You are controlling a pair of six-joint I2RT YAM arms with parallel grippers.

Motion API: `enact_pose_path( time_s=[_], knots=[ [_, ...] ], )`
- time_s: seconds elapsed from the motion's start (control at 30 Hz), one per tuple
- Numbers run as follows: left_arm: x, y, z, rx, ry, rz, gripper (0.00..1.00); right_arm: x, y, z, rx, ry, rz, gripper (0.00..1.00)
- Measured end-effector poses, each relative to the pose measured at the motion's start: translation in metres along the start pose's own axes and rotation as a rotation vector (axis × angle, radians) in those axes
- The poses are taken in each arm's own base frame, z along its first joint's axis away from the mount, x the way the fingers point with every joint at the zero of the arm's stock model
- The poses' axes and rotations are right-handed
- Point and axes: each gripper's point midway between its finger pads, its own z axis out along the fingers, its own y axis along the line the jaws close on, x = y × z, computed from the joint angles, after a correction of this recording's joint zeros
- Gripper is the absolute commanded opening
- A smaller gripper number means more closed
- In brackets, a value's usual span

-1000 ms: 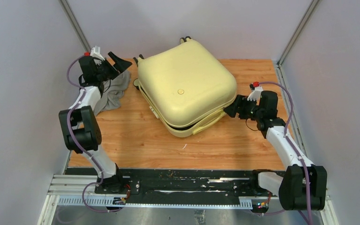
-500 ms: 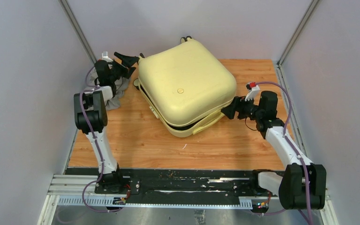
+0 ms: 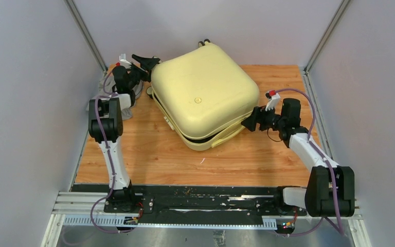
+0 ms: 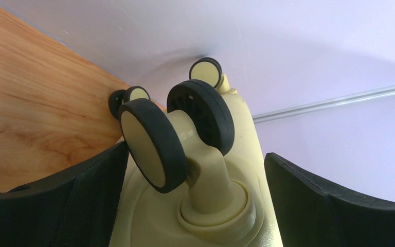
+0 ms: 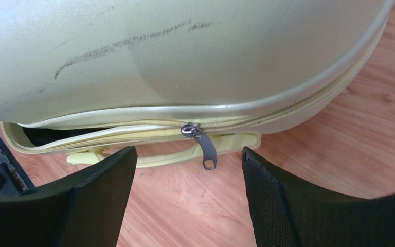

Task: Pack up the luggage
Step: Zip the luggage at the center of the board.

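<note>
At the near right of the table (image 3: 149, 154), the right gripper (image 3: 249, 123) stands wide apart and holds nothing, its fingers flanking the zipper pull (image 5: 206, 150) and the handle (image 5: 149, 158) beneath it. The luggage (image 3: 203, 98) lies flat mid-table, lid down but gaping beside the slider, with dark lining showing in the gap. At its far left corner the left gripper (image 4: 195, 154) is fully spread and empty, straddling a wheel (image 4: 151, 144) and its stem. Likely hazards: the jaws close on the handle rather than on the thin dangling zipper pull, or the pull slips free. A tug along the seam drags or turns the unbraced luggage across the smooth wood. A brace taken on the wheel gives way as it swivels. Lining caught in the gap jams the slider.
</note>
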Motion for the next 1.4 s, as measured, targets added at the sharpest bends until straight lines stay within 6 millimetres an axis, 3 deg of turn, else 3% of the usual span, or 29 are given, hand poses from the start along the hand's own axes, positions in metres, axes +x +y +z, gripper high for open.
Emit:
enact_pose_path(
  time_s=[0.2,0.33,0.67,0.97,1.2,1.4],
  knots=[
    [0.001,-0.005,0.004,0.01,-0.005,0.006,0.45,-0.003,-0.003,0.008,-0.024,0.004,-0.05,0.67],
    [-0.004,-0.009,0.005,-0.002,-0.022,-0.024,0.3,0.005,-0.004,0.013,-0.05,0.029,-0.053,0.61],
    [-0.005,-0.01,0.004,-0.061,-0.028,-0.015,0.16,0.0,0.0,0.015,-0.077,0.01,-0.104,0.34],
    [-0.006,-0.009,0.003,-0.105,-0.037,-0.016,0.0,0.0,0.001,0.016,-0.085,0.01,-0.105,0.33],
    [-0.005,-0.011,0.002,-0.13,-0.037,-0.028,0.0,0.003,-0.001,0.016,-0.056,0.009,-0.096,0.01],
    [-0.008,-0.019,0.004,-0.143,-0.039,-0.039,0.0,0.004,-0.002,0.013,-0.023,-0.017,-0.104,0.0]
  ],
)
